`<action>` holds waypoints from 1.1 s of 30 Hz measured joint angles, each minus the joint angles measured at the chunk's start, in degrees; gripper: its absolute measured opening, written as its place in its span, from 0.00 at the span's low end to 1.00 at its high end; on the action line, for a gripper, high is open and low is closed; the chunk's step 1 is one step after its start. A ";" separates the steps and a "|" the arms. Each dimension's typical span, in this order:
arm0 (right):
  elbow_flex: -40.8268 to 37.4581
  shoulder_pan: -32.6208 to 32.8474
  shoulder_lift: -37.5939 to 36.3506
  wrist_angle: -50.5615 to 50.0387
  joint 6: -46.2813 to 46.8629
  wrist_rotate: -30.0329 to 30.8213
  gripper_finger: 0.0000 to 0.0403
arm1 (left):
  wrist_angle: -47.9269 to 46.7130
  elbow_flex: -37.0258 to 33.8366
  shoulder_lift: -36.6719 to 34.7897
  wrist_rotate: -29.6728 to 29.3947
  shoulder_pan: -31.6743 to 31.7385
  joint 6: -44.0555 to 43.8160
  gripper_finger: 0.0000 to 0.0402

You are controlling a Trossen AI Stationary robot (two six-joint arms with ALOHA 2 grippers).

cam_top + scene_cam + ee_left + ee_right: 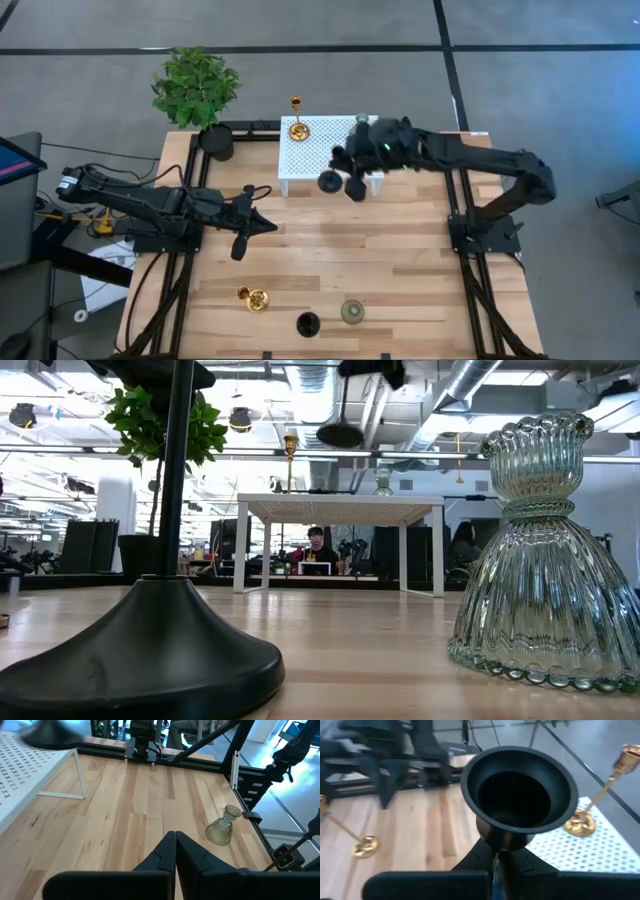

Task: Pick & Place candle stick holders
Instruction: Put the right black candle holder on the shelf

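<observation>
Left gripper [268, 226] waits mid-table, fingers closed, empty. On the front edge remain a shiny gold holder [253, 298], a black holder [307, 323] and a grey-green glass holder [352, 312]. The white perforated stand [310, 155] carries one gold holder [297, 127] and a grey-green one [383, 481]. Right gripper [352, 175] clamps a black holder [329, 182] beside it.

Leafy potted plant [197, 90] beside white perforated stand [312, 152] on wooden table [330, 260]

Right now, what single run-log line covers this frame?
right gripper: shut on black holder, near white stand | left gripper: shut, idle mid-table | gold holder: on stand
</observation>
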 joint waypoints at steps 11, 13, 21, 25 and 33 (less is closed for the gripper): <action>14.69 -11.02 12.99 -4.10 -4.70 -4.84 0.00 | -0.03 0.00 0.00 -0.01 0.02 0.00 0.01; 16.58 -12.62 14.51 -4.84 -5.10 -4.82 0.00 | -0.03 0.01 0.00 -0.01 0.01 0.00 0.02; 20.51 -17.54 18.87 -7.02 -5.10 -4.81 0.00 | -0.04 0.00 0.00 0.00 0.02 0.00 0.01; 20.70 -19.05 19.82 -5.96 -4.98 -4.87 0.00 | -0.04 0.00 0.00 -0.01 0.01 0.00 0.02; 20.51 -21.35 21.67 -7.18 -4.72 -5.21 0.00 | -0.06 0.00 0.00 0.00 0.01 0.00 0.01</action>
